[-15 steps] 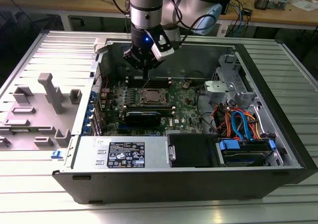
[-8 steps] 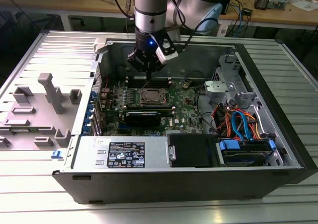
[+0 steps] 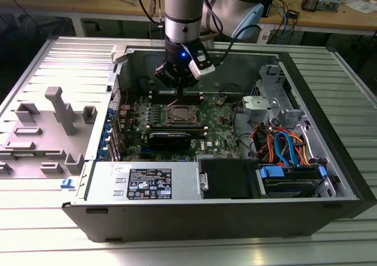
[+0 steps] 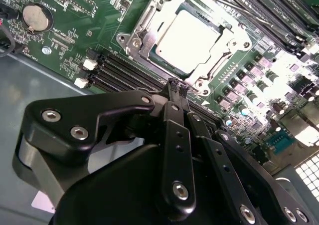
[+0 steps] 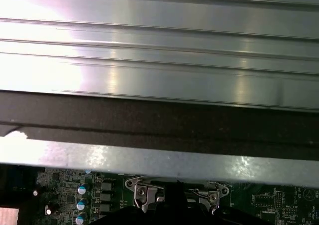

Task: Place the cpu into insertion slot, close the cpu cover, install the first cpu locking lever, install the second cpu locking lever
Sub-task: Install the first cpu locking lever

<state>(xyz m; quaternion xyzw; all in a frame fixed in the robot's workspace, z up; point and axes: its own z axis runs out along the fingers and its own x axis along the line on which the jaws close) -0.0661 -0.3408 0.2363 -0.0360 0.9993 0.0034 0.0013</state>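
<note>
Silver cpu (image 4: 192, 35) framed by cpu cover (image 4: 145, 21), one rim behind narrow, pinched-together end effector (image 4: 178, 88).

The exterior view stands off from me, high and in front of the open dark-grey metal computer case (image 3: 224, 222). It looks down into the case from a middling distance, with the ribbed silver aluminium table (image 3: 47, 53) all round. The second wrist view rides just behind my black jointed gripper (image 4: 177, 85) and looks steeply down along it, very near the green printed motherboard (image 4: 75, 40). The first wrist view faces further outward (but still steeply down), over the case's grey wall (image 5: 159, 160) to the table beyond. All three share the insertion slot (image 3: 179, 114), a square socket with a silver metal rim, and the board beside it.
</note>
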